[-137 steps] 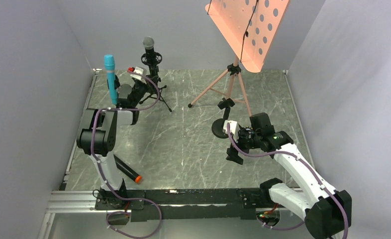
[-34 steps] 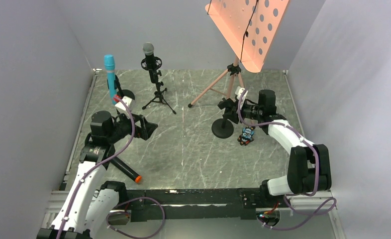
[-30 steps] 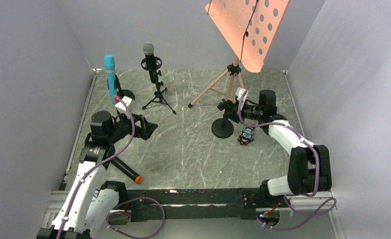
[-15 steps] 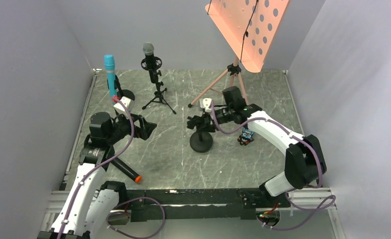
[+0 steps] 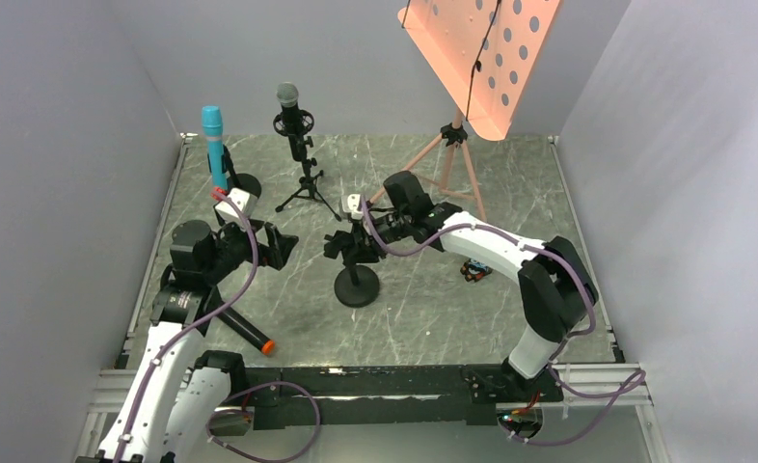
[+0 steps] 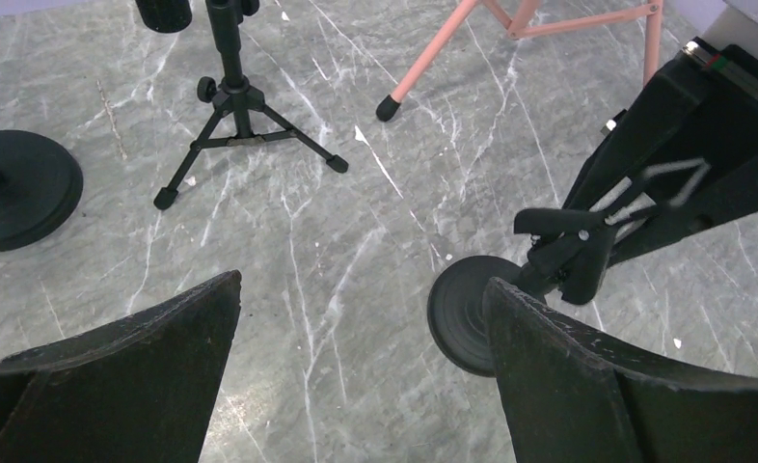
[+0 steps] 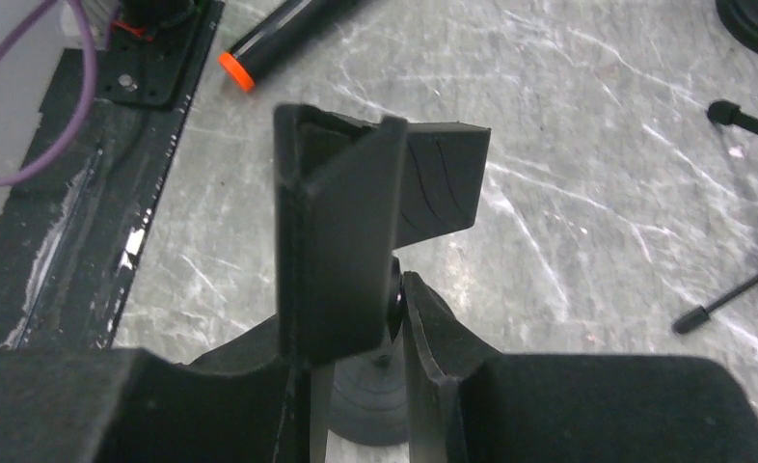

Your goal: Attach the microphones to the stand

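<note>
Grey marble-look tabletop (image 5: 404, 318), plain pale-grey walls (image 5: 67, 116) L, R & back, pink perforated music stand (image 5: 481, 48) at rear

1. The teal-blue stick-shaped microphone (image 5: 213, 145) is one colour along its whole length.
2. The black handheld microphone with a mesh head (image 5: 289, 99) has a silver-grey head over a black body.
3. The black stick microphone lying flat (image 5: 243, 328) ends in an orange-red cap.
4. The round-based metal microphone stand (image 5: 357, 286) is black all over, as is the small folding tripod stand (image 5: 309, 190).
5. The perforated music-stand plate (image 5: 481, 48) is salmon-pink, patterned with round holes; its legs are pink with black feet.
6. The stone-look table (image 5: 404, 318) is grey-green, marbled with white veins.
7. The plastic-shelled robot arms (image 5: 496, 249) are white with black joints and purple cables.
8. The small toy figure (image 5: 473, 273) is mostly blue.
</note>
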Tool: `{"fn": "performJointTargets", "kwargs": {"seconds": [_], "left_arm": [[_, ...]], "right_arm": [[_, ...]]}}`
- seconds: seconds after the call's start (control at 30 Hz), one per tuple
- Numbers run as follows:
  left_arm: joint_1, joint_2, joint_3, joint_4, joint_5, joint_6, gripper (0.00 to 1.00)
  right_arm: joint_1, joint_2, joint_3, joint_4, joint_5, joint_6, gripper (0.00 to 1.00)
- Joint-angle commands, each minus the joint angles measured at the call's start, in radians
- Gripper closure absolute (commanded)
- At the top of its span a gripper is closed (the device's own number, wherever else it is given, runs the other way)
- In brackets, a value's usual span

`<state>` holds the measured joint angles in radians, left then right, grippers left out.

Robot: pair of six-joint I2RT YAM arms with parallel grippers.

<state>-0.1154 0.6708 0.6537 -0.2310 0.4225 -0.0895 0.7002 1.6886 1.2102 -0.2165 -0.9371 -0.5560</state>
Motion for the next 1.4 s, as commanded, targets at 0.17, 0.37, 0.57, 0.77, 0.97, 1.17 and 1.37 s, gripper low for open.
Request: {"fn": "performJointTargets", "kwargs": {"seconds": [0.17,0.37,0.57,0.77,0.97,1.17,1.37], "left_arm": [[0.002,0.006,-0.006,0.018,-0.015,-0.009,0.01],[0.002,0.025,-0.040,0.006,-0.086,-0.215,0.01],[0.002,0.003,-0.092,-0.130,-0.162,-0.511,0.01],[-0.003,-0.044,-0.073,-0.479,-0.530,-0.828,0.01],[-0.028,0.146,0.009,-0.739,-0.705,-0.965,0.01],[-0.051,0.256,-0.021,-0.771,-0.765,-1.066,0.01],[-0.053,0.357,-0.074,-0.681,-0.784,-1.046,0.01]], "right_arm": [[-0.013,-0.134,-0.170,0.117,0.007,0.021,0.55],[-0.099,-0.191,-0.158,-0.049,-0.004,-0.109,0.00],[-0.258,-0.236,-0.190,-0.113,-0.066,-0.212,0.00],[-0.317,-0.243,-0.218,-0.068,-0.111,-0.169,0.00],[-0.290,-0.191,-0.158,-0.159,-0.082,-0.207,0.00],[-0.289,-0.205,-0.160,-0.167,-0.046,-0.227,0.00],[-0.289,-0.200,-0.152,-0.184,-0.039,-0.246,0.00]]}}
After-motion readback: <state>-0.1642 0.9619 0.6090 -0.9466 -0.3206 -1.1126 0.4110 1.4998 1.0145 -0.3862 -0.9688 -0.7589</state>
